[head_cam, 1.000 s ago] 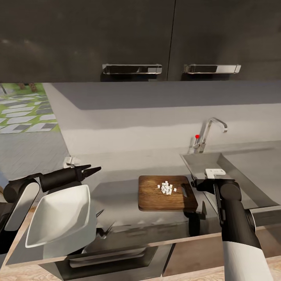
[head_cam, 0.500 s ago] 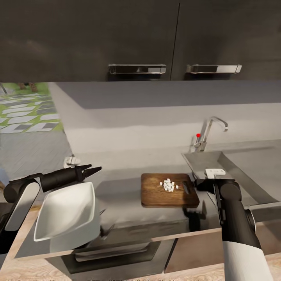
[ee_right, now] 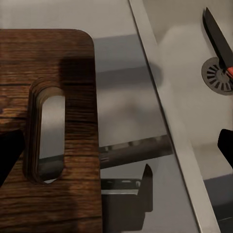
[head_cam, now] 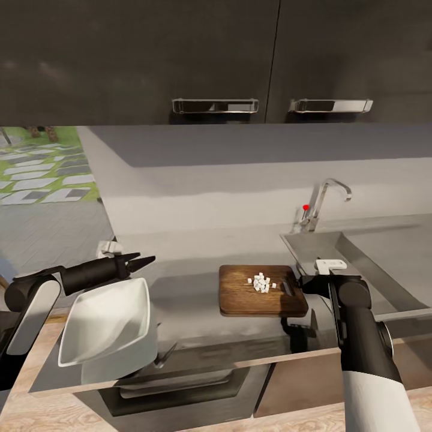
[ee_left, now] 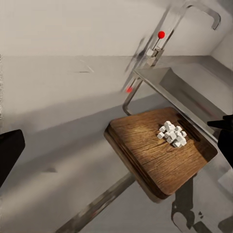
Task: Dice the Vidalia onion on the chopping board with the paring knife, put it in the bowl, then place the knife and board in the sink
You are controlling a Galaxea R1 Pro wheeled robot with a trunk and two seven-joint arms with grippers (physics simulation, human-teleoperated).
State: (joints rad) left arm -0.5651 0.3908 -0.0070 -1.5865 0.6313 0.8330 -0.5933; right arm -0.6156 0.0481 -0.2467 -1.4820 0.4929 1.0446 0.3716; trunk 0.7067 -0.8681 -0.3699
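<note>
- Dicing looks done: tiny white cubes of Vidalia onion point(head_cam: 260, 283) lie clustered on the dark brown wooden chopping board point(head_cam: 240, 300), towards its slot-handle end, near the grey countertop's point(head_cam: 180, 264) front edge.
- White square-rimmed bowl point(head_cam: 108, 321) sits tilted at the left, empty, below the left gripper point(head_cam: 141, 260), whose opening I cannot tell.
- Red-handled paring knife point(ee_right: 221, 46) already lies in the steel sink point(head_cam: 312, 246), by the drain.
- Right gripper point(head_cam: 306, 285) spreads open, empty, at the board's slot end.
- Left: onion into bowl, board into sink.

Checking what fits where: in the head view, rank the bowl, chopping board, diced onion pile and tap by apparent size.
1. bowl, though it sits nearest the camera, which inflates it
2. chopping board
3. tap
4. diced onion
</note>
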